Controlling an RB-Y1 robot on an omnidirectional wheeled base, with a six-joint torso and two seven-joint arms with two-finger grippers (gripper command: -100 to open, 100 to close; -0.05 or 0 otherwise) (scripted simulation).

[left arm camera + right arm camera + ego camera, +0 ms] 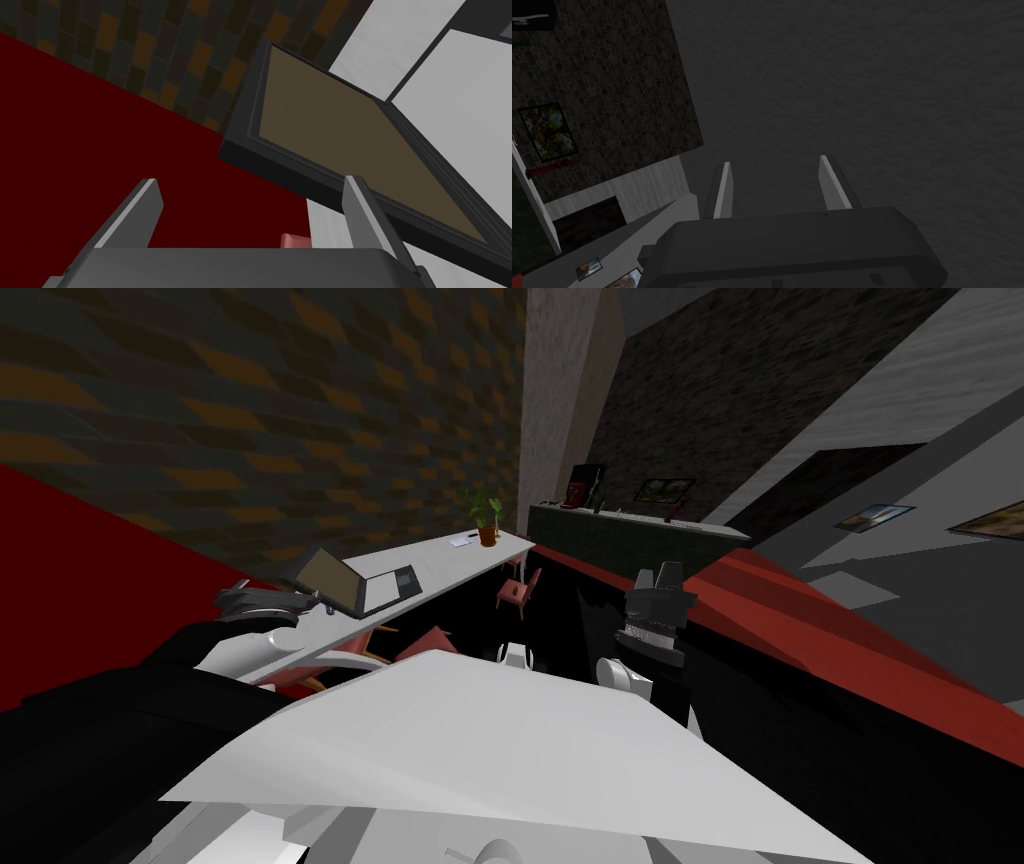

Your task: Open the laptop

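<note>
The laptop (pixel 352 580) sits on a long white desk (pixel 455 556). Its dark lid stands raised, showing a dull brown screen (pixel 320 135), and its pale base (pixel 385 586) lies flat. My left gripper (pixel 303 603) hovers at the lid's free edge on the side away from the hinge. In the left wrist view this gripper (pixel 252 202) is open; one finger (pixel 361 212) overlaps the lid's dark frame and mostly red floor shows between the two. My right gripper (pixel 660 586) is raised off to the right, away from the desk. Its fingers (pixel 828 182) stand apart with nothing between them.
A potted plant (pixel 486 520) and a sheet of paper with a pen (pixel 462 541) sit at the desk's far end. Red chairs (pixel 518 591) are tucked under the desk. A dark counter (pixel 620 533) with small objects runs along the back wall. Red floor (pixel 60 588) lies left.
</note>
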